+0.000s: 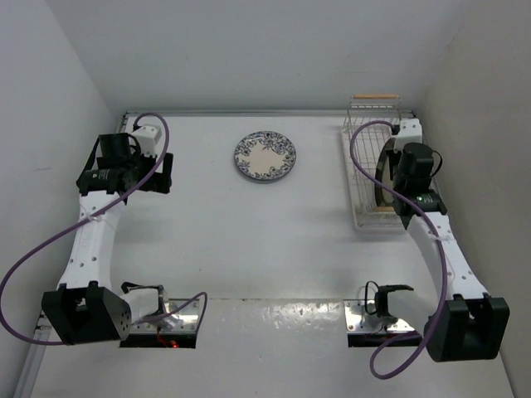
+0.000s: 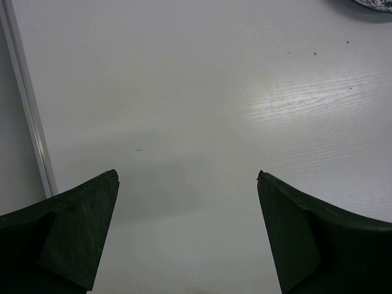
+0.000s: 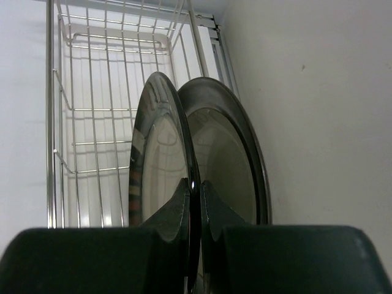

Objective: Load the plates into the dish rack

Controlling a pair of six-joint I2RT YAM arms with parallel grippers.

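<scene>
The right pincer [image 3: 195, 191] clamps the rim of the glossy dark round plate [image 3: 156, 153], which stands upright in the white wire dish rack [image 3: 92, 110], just beside the grey-rimmed cream-centred plate [image 3: 228, 153]. The blue-floral white plate [image 1: 265, 157] lies flat on the white surface [image 1: 249, 240], well left of the rack. Farther left, the left pincer [image 2: 187, 177] gapes wide.

Left arm [image 1: 91, 240], right arm [image 1: 440, 240]: white link shells, black joint housings, black base blocks. Purple cable [image 1: 17, 282] looped along each. Left tool [image 2: 187, 173]: dark wedge-shaped fingers [image 2: 73, 233].
</scene>
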